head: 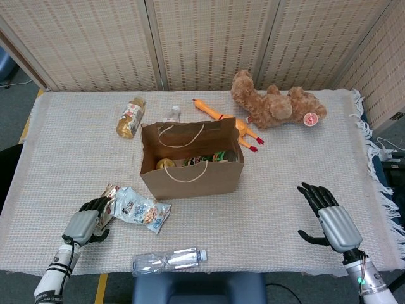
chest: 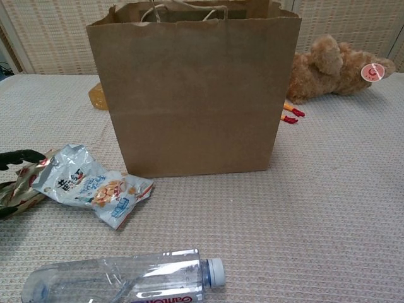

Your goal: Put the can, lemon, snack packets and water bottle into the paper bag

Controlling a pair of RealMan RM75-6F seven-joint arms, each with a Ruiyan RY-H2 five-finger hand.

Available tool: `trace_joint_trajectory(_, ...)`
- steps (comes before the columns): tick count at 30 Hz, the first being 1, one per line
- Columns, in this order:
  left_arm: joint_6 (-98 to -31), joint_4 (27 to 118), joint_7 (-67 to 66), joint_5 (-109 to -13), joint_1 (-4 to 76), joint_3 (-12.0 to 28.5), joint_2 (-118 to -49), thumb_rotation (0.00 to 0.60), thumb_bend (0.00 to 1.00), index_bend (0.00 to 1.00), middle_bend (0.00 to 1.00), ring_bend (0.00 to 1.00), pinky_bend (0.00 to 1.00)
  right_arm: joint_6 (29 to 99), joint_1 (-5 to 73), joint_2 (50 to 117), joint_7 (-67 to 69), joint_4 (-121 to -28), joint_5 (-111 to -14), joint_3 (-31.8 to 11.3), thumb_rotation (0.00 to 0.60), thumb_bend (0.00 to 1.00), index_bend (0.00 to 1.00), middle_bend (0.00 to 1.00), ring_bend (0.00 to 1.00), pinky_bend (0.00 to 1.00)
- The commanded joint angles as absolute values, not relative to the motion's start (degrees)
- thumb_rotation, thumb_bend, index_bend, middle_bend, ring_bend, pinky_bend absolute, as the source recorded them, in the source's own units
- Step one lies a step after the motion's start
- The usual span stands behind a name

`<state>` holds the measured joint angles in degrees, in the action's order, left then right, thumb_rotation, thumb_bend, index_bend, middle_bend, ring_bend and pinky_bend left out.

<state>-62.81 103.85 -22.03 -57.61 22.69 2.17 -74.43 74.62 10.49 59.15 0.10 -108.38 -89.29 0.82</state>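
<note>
The brown paper bag [head: 190,177] stands open mid-table, with a yellow lemon [head: 165,163] and a green can [head: 218,156] inside. Two snack packets lie to its front left: a white-blue one [head: 140,211] [chest: 88,180] and a gold one [head: 105,204] [chest: 19,189]. A clear water bottle [head: 169,260] [chest: 126,281] lies at the front edge. My left hand [head: 85,225] is at the gold packet's left end; its dark fingertips [chest: 19,156] show above and below the packet, fingers apart. My right hand [head: 332,218] hovers open over bare cloth at the front right.
A brown teddy bear [head: 275,104] and a rubber chicken [head: 221,117] lie behind the bag to the right. A tea bottle [head: 130,117] and a small capped bottle [head: 172,114] lie behind it to the left. The table's front edge is close to the water bottle.
</note>
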Motion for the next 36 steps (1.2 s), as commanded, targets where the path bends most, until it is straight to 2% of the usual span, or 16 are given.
trace_joint_trajectory(1, -62.4, 102.9, -22.4, -56.9, 23.2, 2.2, -75.2, 0.600, 0.37, 0.00, 0.00, 0.00, 0.08, 74.6, 10.5, 59.2, 0.0, -108.4, -89.3, 0.9, 0.600, 0.12, 0.01, 0.00, 0.00, 0.00)
trace_joint_trajectory(13, -61.4, 101.9, -24.3, -53.6, 24.4, 1.6, -76.7, 0.600, 0.37, 0.00, 0.00, 0.00, 0.08, 74.4, 10.5, 59.4, -0.3, -108.7, -88.9, 0.9, 0.600, 0.12, 0.02, 0.00, 0.00, 0.00)
trace_joint_trajectory(16, -62.0, 100.7, -25.3, -52.9, 24.6, 1.7, -78.1, 0.600, 0.39, 0.02, 0.00, 0.00, 0.14, 74.6, 10.5, 59.3, -0.1, -109.0, -89.3, 0.9, 0.600, 0.12, 0.02, 0.00, 0.00, 0.00)
trace_joint_trajectory(18, -62.5, 100.0, -25.0, -52.3, 24.7, 2.2, -79.0, 0.600, 0.45, 0.10, 0.05, 0.04, 0.22, 74.7, 10.4, 59.2, 0.2, -109.1, -89.7, 1.0, 0.600, 0.12, 0.02, 0.00, 0.00, 0.00)
trace_joint_trajectory(19, -63.0, 99.6, -24.8, -52.1, 24.6, 2.5, -79.5, 0.600, 0.47, 0.17, 0.10, 0.09, 0.28, 74.8, 10.4, 59.2, 0.3, -109.1, -89.9, 1.1, 0.600, 0.12, 0.02, 0.00, 0.00, 0.00)
trace_joint_trajectory(23, -66.4, 98.8, -24.5, -52.7, 23.9, 3.6, -81.1, 0.600, 0.56, 0.45, 0.46, 0.40, 0.54, 74.9, 10.4, 59.1, 0.7, -109.1, -90.4, 1.2, 0.600, 0.12, 0.02, 0.00, 0.00, 0.00)
trace_joint_trajectory(26, -68.0, 99.0, -24.9, -53.5, 23.6, 3.7, -81.2, 0.600, 0.61, 0.58, 0.61, 0.54, 0.66, 75.0, 10.3, 59.1, 0.8, -109.0, -90.6, 1.3, 0.600, 0.12, 0.02, 0.00, 0.00, 0.00)
trace_joint_trajectory(30, -68.6, 99.7, -25.5, -53.4, 23.4, 3.9, -79.8, 0.600, 0.61, 0.62, 0.66, 0.58, 0.69, 75.3, 10.2, 59.0, 1.0, -109.0, -90.9, 1.4, 0.600, 0.12, 0.02, 0.00, 0.00, 0.00)
trace_joint_trajectory(36, -70.4, 100.8, -24.2, -53.8, 22.8, 5.4, -77.2, 0.600, 0.63, 0.64, 0.68, 0.60, 0.71, 75.4, 10.2, 59.0, 1.1, -109.1, -91.0, 1.4, 0.600, 0.12, 0.02, 0.00, 0.00, 0.00)
